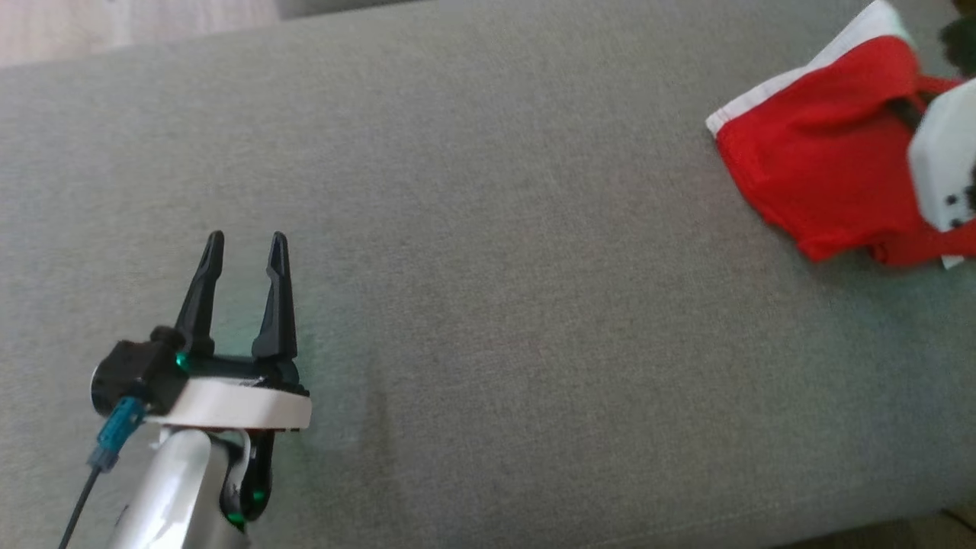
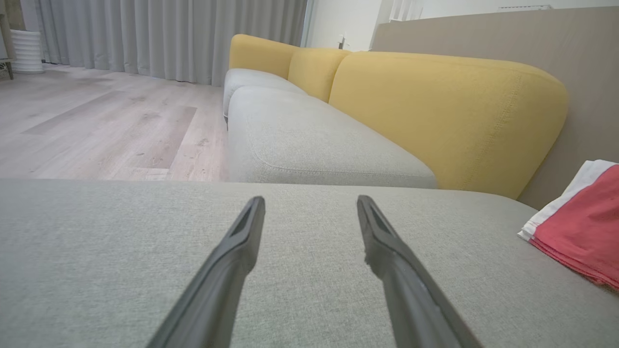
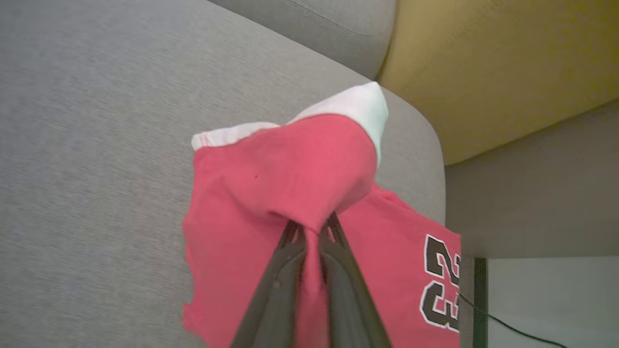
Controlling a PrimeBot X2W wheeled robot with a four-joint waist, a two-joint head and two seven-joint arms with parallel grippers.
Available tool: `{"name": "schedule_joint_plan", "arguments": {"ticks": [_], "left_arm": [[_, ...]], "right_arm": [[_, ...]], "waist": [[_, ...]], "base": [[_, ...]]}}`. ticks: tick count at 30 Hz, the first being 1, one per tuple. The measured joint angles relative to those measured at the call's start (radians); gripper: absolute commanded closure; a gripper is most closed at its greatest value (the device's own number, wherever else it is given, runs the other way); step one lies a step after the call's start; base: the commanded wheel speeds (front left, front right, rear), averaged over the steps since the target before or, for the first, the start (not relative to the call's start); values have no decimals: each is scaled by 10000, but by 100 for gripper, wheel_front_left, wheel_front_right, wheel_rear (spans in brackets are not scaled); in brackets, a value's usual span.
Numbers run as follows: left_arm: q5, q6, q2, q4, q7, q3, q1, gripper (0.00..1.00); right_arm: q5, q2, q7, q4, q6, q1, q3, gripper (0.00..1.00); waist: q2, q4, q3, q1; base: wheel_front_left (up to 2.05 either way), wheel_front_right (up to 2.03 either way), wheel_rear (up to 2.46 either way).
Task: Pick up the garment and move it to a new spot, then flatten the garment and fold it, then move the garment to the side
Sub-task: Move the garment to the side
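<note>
The garment (image 1: 816, 160) is a red jersey with a white band and black numbers, bunched at the far right of the grey cushion (image 1: 488, 252). In the right wrist view the right gripper (image 3: 312, 227) is shut on a fold of the garment (image 3: 271, 193), which rises in a peak at the fingertips. The right arm's white wrist housing (image 1: 944, 160) covers part of the cloth in the head view. My left gripper (image 1: 245, 244) rests open at the lower left, nothing between its fingers (image 2: 242, 241). From the left wrist the garment (image 2: 580, 227) lies far to the right.
A yellow backrest (image 2: 435, 111) and a second grey seat (image 2: 309, 140) lie beyond the cushion. Wooden floor (image 2: 96, 125) and grey curtains stand further off. The cushion's edge drops off just right of the garment (image 3: 435, 159), with a black cable (image 3: 508, 324) below.
</note>
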Motion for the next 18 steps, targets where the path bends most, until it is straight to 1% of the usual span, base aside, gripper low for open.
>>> {"name": "schedule_joint_plan", "arguments": {"ticks": [3, 6, 9, 14, 18], "left_arm": [[12, -2, 54, -121, 2, -8, -52, 0], [79, -4, 148, -178, 40, -27, -151, 0], [81, -4, 244, -336, 86, -33, -390, 0], [165, 0, 383, -545, 180, -19, -702, 0], [165, 0, 479, -616, 268, -35, -817, 0]], "right_arm": [[-151, -299, -617, 245, 0, -128, 52, 100], [-520, -508, -1150, 782, 0, -246, -81, 100], [-1030, -686, -1423, 1371, 2, -399, -326, 100], [-1831, -642, -1620, 1983, 2, -616, -890, 100], [-2744, -489, -1998, 2351, 2, -623, -1411, 100]], "waist": [[0, -155, 310, 0], [0, -262, 662, 1], [0, -342, 1003, 1], [0, -538, 1454, 2], [0, -686, 1690, 1]], "base": [[0, 0, 0], [0, 0, 0], [0, 0, 0], [0, 0, 0], [0, 0, 0]]}}
